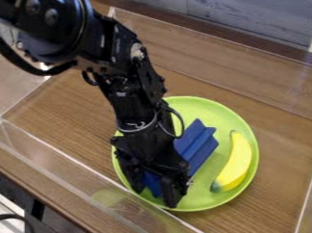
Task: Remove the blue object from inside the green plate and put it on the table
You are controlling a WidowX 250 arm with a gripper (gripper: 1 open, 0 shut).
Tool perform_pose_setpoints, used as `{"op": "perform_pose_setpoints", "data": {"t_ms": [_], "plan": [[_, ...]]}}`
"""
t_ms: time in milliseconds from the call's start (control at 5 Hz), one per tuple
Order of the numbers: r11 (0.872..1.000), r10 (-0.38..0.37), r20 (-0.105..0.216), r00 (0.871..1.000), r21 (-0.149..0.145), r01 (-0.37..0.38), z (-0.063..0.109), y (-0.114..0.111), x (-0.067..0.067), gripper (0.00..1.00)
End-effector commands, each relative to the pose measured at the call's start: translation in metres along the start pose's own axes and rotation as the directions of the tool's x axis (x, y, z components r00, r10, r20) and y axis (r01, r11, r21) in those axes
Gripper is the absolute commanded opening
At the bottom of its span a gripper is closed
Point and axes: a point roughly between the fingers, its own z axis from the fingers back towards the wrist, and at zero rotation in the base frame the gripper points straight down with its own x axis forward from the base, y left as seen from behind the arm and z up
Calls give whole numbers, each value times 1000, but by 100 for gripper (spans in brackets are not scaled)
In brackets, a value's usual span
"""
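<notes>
The green plate [231, 116] lies on the table [71, 110] at the lower right. The blue object [198, 141] rests inside it, running from the plate's middle down toward its near-left rim. My gripper [158, 184] points down over that near end. Its black jaws stand wide, blue showing between them, closed around the block's end. The arm hides the plate's left part.
A yellow banana [234, 164] lies in the plate just right of the block. Clear acrylic walls [45, 169] border the table at the front and sides. Bare wood stretches left of and behind the plate.
</notes>
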Motion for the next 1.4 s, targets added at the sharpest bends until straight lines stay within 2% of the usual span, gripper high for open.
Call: {"op": "perform_pose_setpoints", "data": {"t_ms": [0, 200, 600, 1000, 1200], "plan": [[999, 32, 20, 999, 1, -32, -3, 3, 10, 0], [998, 57, 26, 998, 2, -57, -6, 5, 17, 0], [1000, -8, 17, 1000, 9, 7, 0, -6, 20, 0], [998, 69, 40, 997, 11, -69, -6, -17, 26, 0], [999, 49, 38, 998, 13, -50, -7, -16, 28, 0]]}}
